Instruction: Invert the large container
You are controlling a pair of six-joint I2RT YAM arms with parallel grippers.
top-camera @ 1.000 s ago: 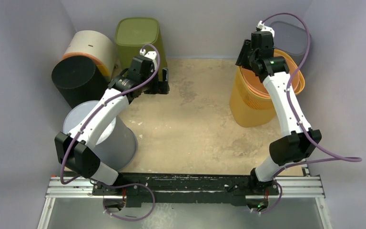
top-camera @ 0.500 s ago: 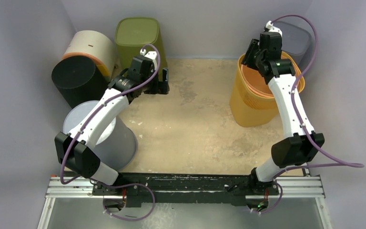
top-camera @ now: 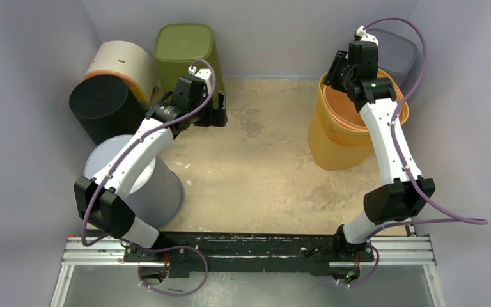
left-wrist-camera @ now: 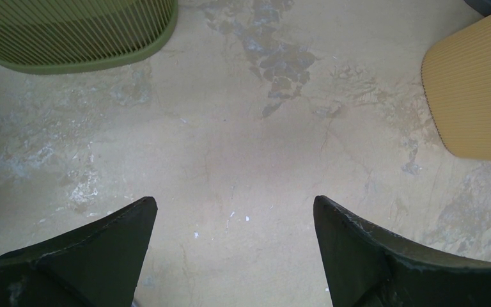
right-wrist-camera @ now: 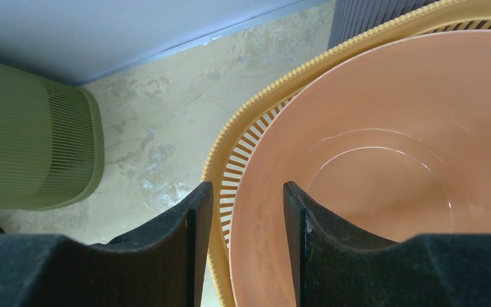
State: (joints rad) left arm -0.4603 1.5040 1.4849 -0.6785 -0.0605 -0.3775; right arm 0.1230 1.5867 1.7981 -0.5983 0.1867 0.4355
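One yellow basket (top-camera: 335, 144) stands upright near the far right corner of the desk (top-camera: 256, 166), long axis vertical and mouth up, with one peach bin (right-wrist-camera: 383, 128) nested inside. The right fingers (right-wrist-camera: 188, 256) straddle both rims, one outside the basket and one inside the bin (whether they clamp, I cannot tell). The left fingers (left-wrist-camera: 102, 256) hang widely spread over bare desk. Five other bins stand around: green (top-camera: 184, 48), beige (top-camera: 123, 61), black (top-camera: 99, 102) and pale grey (top-camera: 160, 192) along the left edge, dark grey (top-camera: 396, 45) in the far right corner.

far right: tub (right-wrist-camera: 383, 160) in slatted basket (top-camera: 332, 144), ribbed bin (top-camera: 401, 46) behind | far left: slatted bin (top-camera: 182, 48)
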